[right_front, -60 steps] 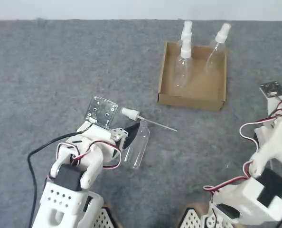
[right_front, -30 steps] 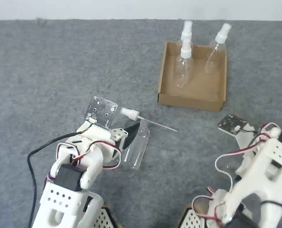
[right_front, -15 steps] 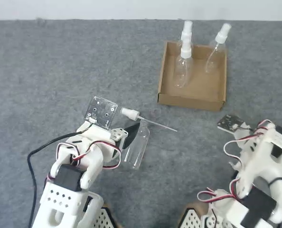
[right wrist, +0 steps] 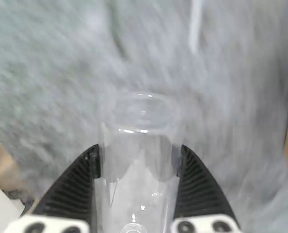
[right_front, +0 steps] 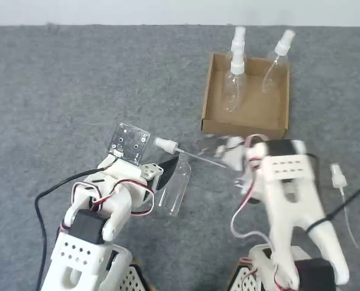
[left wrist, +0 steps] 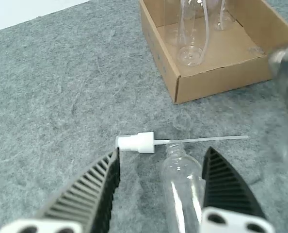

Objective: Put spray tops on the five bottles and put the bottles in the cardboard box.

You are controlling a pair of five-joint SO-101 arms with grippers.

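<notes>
Capping looked the step in hand: three capped bottles lay in the cardboard box near the desk's far edge, two not yet capped. Left pincer stood wide open astride a bare bottle lying mid-desk, gripping nothing; a spray top lay just beside its neck. Right pincer was clamped on a second bottle near the box's front wall. Next move likely called for threading a top's tube into a neck. The second bottle smeared in the high view; its neck unreadable.
</notes>
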